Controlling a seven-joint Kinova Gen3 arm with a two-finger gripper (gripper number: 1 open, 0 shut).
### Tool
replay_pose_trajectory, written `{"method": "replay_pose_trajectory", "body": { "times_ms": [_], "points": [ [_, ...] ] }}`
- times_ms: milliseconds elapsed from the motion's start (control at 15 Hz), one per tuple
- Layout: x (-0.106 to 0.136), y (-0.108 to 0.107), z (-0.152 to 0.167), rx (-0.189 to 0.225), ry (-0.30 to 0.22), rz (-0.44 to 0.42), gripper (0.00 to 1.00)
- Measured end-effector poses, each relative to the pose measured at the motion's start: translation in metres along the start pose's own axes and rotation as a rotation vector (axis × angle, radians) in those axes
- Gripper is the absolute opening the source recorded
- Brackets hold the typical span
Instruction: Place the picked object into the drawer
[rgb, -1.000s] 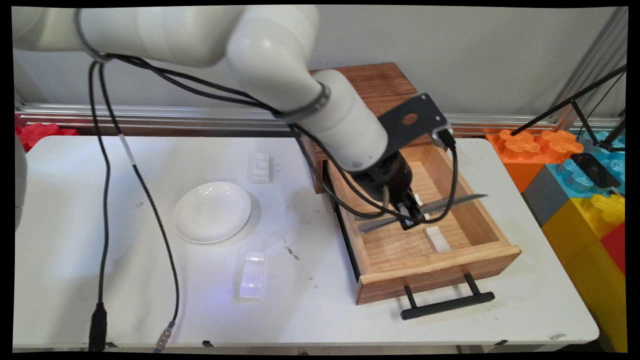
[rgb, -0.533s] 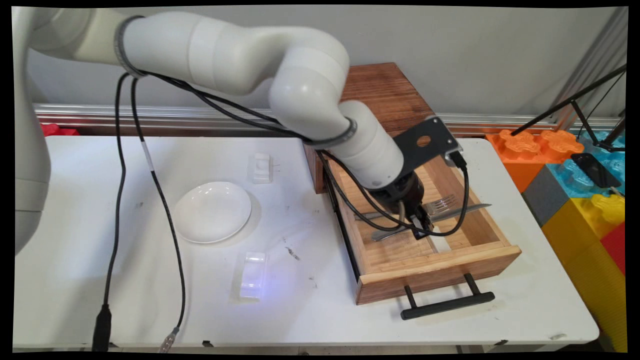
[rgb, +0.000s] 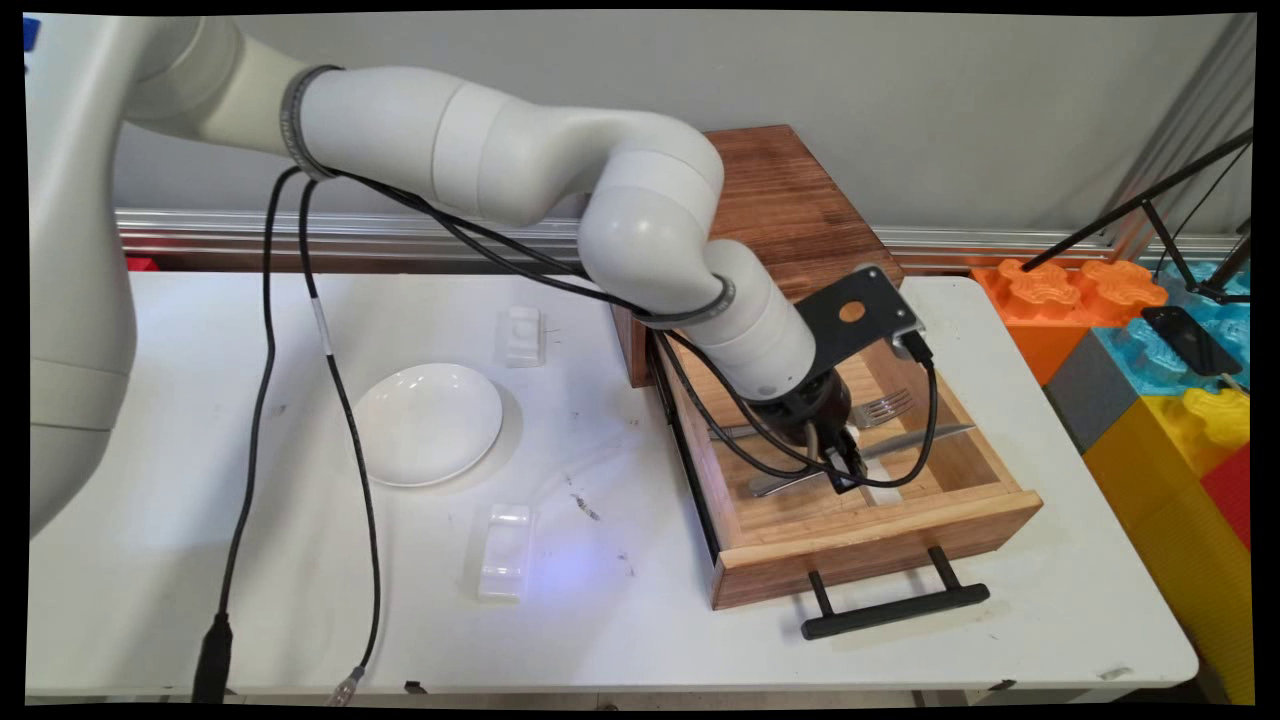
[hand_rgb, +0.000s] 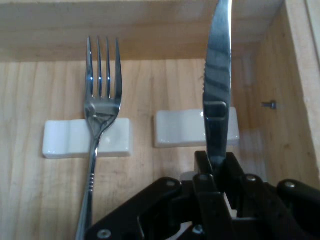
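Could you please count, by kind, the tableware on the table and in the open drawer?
White ceramic cutlery rests: 4, two on the table, two in the drawer
Steel fork: 1
Steel table knife: 1
Round white plate: 1
Total: 7

The black two-finger gripper was down inside the open wooden drawer, its fingers clamped on a silver table knife. The knife's blade was just above a small white rectangular cutlery rest. Beside it, a silver fork lay across a second white rectangular rest, parallel to the knife.
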Motion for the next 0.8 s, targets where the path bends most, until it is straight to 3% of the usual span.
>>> {"method": "replay_pose_trajectory", "body": {
  "times_ms": [800],
  "points": [
    [-0.001, -0.011, 0.03, -0.043, -0.034, -0.039, 0.0]
  ]
}}
